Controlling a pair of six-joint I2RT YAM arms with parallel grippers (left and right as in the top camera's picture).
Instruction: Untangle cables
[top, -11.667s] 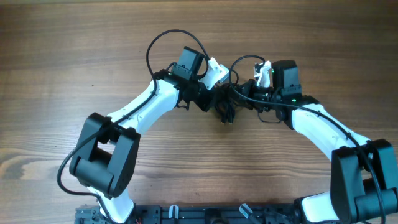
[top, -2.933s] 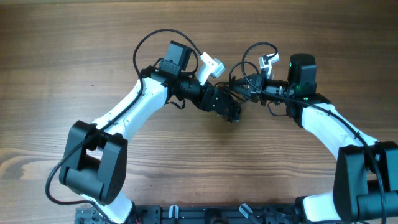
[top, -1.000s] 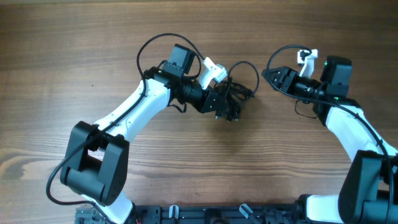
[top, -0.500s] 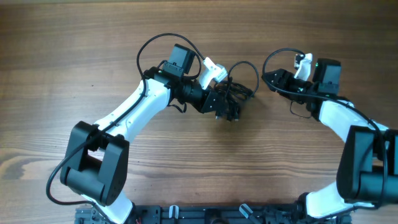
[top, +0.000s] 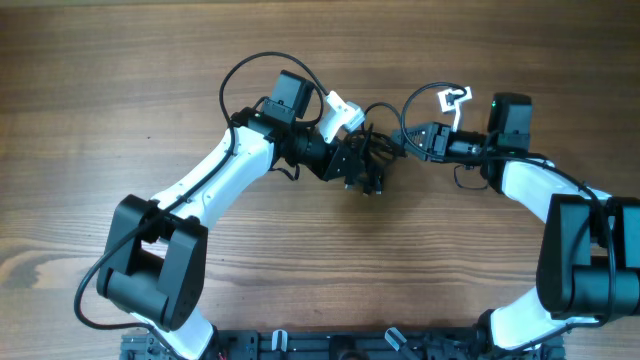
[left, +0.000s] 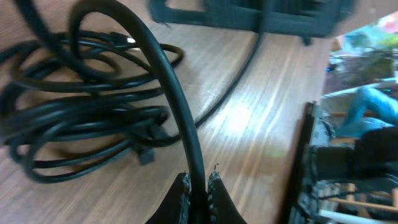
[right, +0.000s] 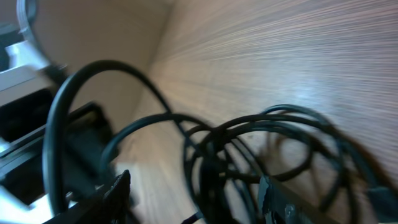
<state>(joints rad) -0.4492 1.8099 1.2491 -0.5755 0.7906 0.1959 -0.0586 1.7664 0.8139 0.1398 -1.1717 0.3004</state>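
The cables (top: 384, 147) hang as a small black tangle over the table's middle, between my two arms. My left gripper (top: 367, 172) sits at the tangle's lower left. In the left wrist view this gripper (left: 198, 186) is shut on one cable strand (left: 171, 93), which arches up and over the rest of the bundle (left: 81, 118) hanging above the wood. My right gripper (top: 409, 141) is at the tangle's right edge. In the right wrist view it (right: 196, 199) is open, and several cable loops (right: 217, 155) lie between its spread fingers (right: 115, 193).
The wooden table (top: 120, 80) runs all round the tangle. Thick black arm wires (top: 420, 95) loop above the left wrist (top: 240, 75) and the right wrist. Both arm bases and a black rail (top: 330, 345) stand along the near edge.
My right gripper has shifted a little and risen slightly, by the tangle's right edge. The left arm and the strand in it have risen a little.
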